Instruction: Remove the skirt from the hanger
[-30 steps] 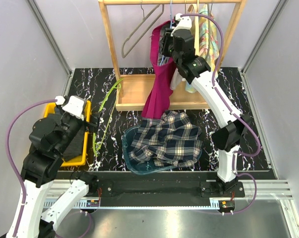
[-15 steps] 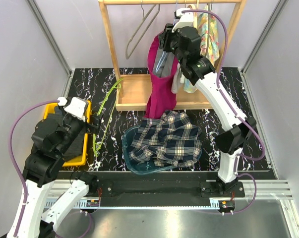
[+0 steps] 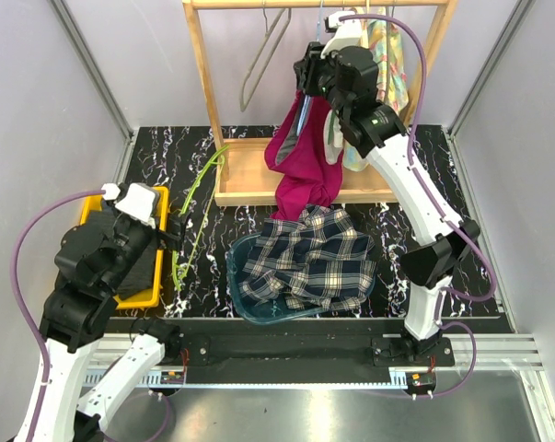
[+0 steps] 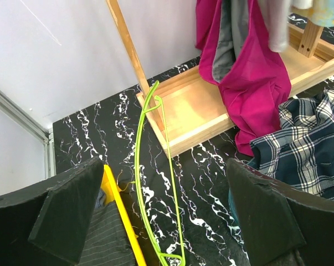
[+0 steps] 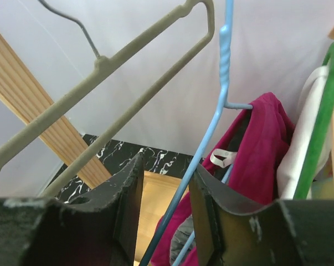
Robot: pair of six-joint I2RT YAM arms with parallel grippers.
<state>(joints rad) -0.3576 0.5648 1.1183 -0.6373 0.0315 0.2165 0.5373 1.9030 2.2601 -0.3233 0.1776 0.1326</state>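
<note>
The magenta skirt (image 3: 300, 170) hangs bunched from a blue wire hanger (image 3: 302, 112) at the wooden rack; its lower end reaches the rack's base. My right gripper (image 3: 312, 78) is high at the rack rail, its jaws closed on the blue hanger (image 5: 222, 83), whose wire runs between my right gripper's (image 5: 165, 166) fingers. The skirt (image 5: 261, 144) shows just behind, with a white loop tag. My left gripper (image 3: 171, 230) is open and empty, well above the table at the left. In the left wrist view my left gripper (image 4: 164, 166) faces the table, and the skirt (image 4: 250, 72) is far off.
A grey hanger (image 3: 259, 64) hangs left of the blue one. Other garments (image 3: 387, 46) hang to its right. The wooden rack (image 3: 203, 83) stands at the back. A green hanger (image 3: 192, 221) lies on the table. A teal basin (image 3: 236, 295) holds a plaid shirt (image 3: 305, 262). A yellow bin (image 3: 153, 295) sits left.
My right gripper has risen with the blue hanger. The skirt has sagged lower and bunched up. The left arm has barely moved.
</note>
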